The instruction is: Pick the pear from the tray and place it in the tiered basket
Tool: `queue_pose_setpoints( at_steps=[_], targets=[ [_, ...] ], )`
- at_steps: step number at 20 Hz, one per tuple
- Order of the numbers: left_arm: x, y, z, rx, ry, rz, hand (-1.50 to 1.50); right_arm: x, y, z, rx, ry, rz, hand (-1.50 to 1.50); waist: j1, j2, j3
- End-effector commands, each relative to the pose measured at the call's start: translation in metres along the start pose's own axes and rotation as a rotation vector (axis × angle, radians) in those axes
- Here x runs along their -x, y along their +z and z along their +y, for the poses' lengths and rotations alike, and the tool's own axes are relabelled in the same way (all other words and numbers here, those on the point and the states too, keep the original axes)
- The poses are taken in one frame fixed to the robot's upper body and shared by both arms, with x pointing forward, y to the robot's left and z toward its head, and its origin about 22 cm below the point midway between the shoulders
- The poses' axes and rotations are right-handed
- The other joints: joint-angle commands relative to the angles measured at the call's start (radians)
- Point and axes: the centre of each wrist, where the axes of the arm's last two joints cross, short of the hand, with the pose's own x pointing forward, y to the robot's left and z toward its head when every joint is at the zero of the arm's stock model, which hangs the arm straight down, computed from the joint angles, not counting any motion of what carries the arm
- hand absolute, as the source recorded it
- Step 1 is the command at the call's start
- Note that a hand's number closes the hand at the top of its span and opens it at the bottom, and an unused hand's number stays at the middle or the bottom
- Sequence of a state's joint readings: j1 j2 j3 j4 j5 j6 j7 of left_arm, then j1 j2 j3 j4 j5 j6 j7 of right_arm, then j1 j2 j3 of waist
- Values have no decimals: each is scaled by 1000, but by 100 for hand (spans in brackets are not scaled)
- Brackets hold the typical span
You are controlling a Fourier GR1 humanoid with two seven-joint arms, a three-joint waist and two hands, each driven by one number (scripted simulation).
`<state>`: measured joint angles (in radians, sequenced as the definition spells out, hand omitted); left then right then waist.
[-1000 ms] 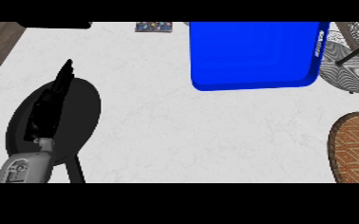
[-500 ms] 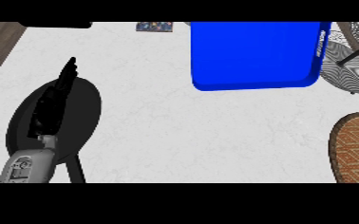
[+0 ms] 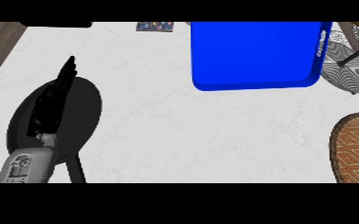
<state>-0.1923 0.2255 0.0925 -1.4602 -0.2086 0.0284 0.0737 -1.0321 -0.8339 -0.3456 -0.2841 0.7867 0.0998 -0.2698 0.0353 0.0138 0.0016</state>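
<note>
A blue tray [image 3: 256, 52] lies at the back right of the white counter, and its visible surface is bare. No pear shows anywhere. The tiered basket [image 3: 345, 59], with a black-and-white patterned shelf and thin wire legs, is cut off by the right edge just beside the tray. My left hand [image 3: 51, 102] is at the left, open with its fingers straight and pointing away from me, above a black round pan. My right hand is out of view.
The black pan [image 3: 82, 111] sits at the left with its handle [image 3: 76, 168] pointing toward me. A brown woven round mat [image 3: 347, 149] pokes in at the lower right. A small dark patterned item [image 3: 154, 26] lies at the back edge.
My left hand has edged slightly farther away from me over the pan. Nothing else has moved.
</note>
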Motion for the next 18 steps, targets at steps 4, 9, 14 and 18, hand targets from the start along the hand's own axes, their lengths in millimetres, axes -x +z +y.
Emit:
queue_pose_setpoints(
  at_steps=[4, 9, 14, 18],
  targets=[
    [8, -2, -2, -1, 10, 13, 0, 21, 8, -10, 121, -195, -30, -150, -1, 4, 1],
    [-16, -9, 5, -17, -18, 3, 0, 13, 10, -47, 215, -273, -38, -150, -5, -3, 1],
    [0, -18, -8, -26, -12, -8, 0, 33, 25, -73, 271, -316, 72, -150, -9, 6, 0],
    [-7, 0, 6, 9, 2, 9, 0, 71, 63, -120, 210, -411, 170, -150, -4, 0, 2]
  ],
)
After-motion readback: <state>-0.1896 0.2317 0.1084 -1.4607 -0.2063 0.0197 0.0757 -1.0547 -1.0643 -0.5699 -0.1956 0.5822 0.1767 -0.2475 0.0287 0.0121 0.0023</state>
